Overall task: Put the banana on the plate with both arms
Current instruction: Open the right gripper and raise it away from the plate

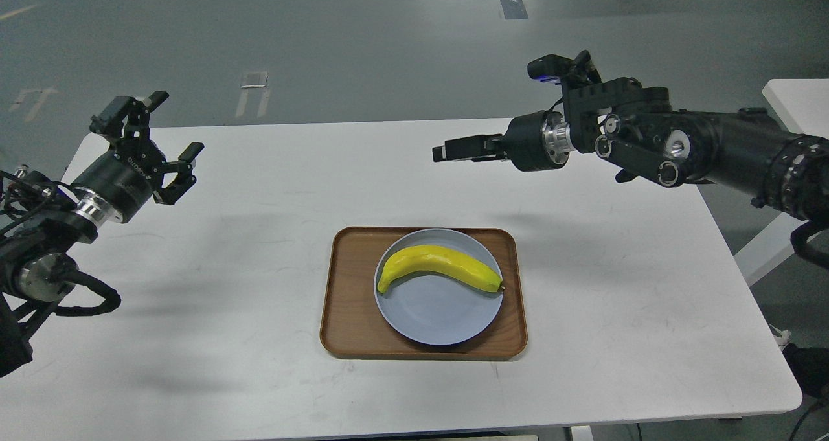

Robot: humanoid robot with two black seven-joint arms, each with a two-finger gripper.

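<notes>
The yellow banana (439, 265) lies across the far half of the pale blue-grey plate (440, 315), its dark tip at the right rim. Nothing holds it. My right gripper (445, 152) hangs well above the table behind the plate, fingers pointing left, empty and apart from the banana; seen side-on, its jaws look slightly parted. My left gripper (176, 122) is open and empty, raised over the table's far left side, far from the plate.
The plate sits inside a brown wood-grain tray (350, 298) in the middle of the white table (609, 337). A second white table corner (800, 101) shows at the far right. Grey floor lies beyond the far edge.
</notes>
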